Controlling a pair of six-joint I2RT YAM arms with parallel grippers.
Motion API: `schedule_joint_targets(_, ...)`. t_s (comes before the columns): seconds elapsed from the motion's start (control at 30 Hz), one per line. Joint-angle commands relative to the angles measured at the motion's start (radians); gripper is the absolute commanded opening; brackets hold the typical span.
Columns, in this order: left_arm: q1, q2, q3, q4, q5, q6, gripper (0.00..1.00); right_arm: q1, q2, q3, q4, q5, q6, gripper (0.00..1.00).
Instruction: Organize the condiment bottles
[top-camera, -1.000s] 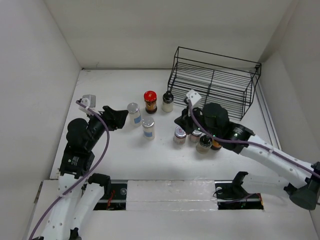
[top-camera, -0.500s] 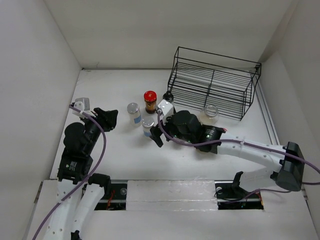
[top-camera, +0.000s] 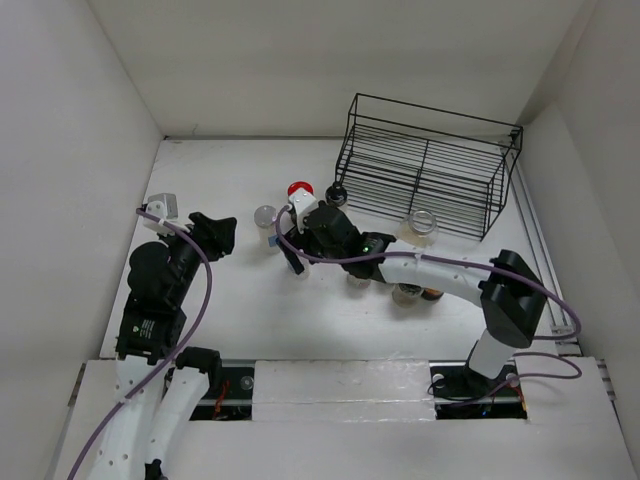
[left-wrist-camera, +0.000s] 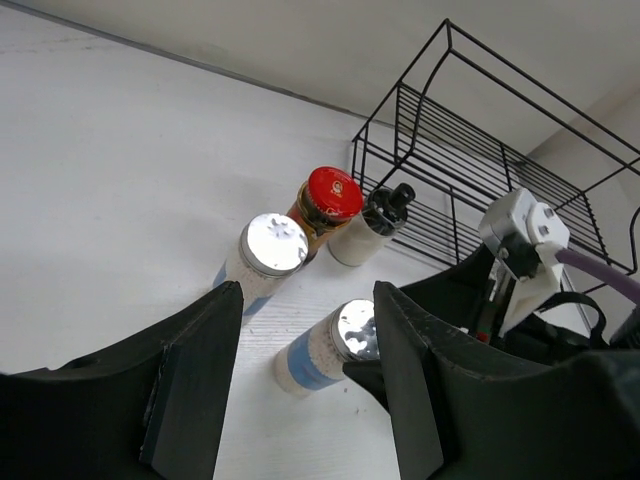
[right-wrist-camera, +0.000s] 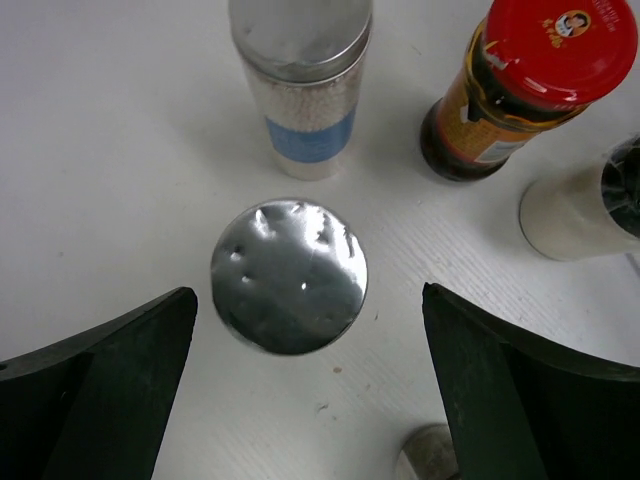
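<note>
your right gripper (right-wrist-camera: 308, 298) stands wide open, tilted towards a silver-lidded jar (right-wrist-camera: 289, 276). its two dark fingers (right-wrist-camera: 110, 370) flank the round lid with bare table (right-wrist-camera: 120, 150) showing on either side, and it holds nothing. your left gripper (left-wrist-camera: 308, 300) sits well off to the left, its fingers apart with nothing between them, facing the same cluster. the jars stand mid-table, left of the black wire rack (top-camera: 430, 175). beyond the flanked jar is a second silver-lidded jar (right-wrist-camera: 300, 70) with a blue label, to its right a red-lidded brown bottle (right-wrist-camera: 530, 90), and beside that a black-capped bottle (right-wrist-camera: 575, 210) with white contents. the right wrist view gives you the lid centred between the fingers; the top view cannot, because the right arm covers that jar there. the left wrist view shows the same jar from the side, with one right finger just beside its lid, and you cannot tell whether they touch. only the top view shows a clear jar (top-camera: 418, 228) against the rack's near edge and more jars (top-camera: 408, 293) half hidden under the right arm.
</note>
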Motion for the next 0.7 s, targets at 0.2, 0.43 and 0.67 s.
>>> schedule_joint_targets(0.2, 0.005, -0.013, 0.007, 0.039, 0.023, 0.019, 0.51, -0.016, 0.085, 0.099, 0.105, -0.034, -0.002, 0.92)
schedule_joint_targets(0.43, 0.005, -0.013, 0.007, 0.039, 0.021, 0.019, 0.51, -0.016, 0.032, 0.061, 0.145, -0.024, 0.02, 0.39)
schedule_joint_targets(0.67, 0.005, -0.004, 0.007, 0.039, 0.032, 0.019, 0.51, -0.071, -0.231, 0.112, 0.145, -0.046, -0.005, 0.39)
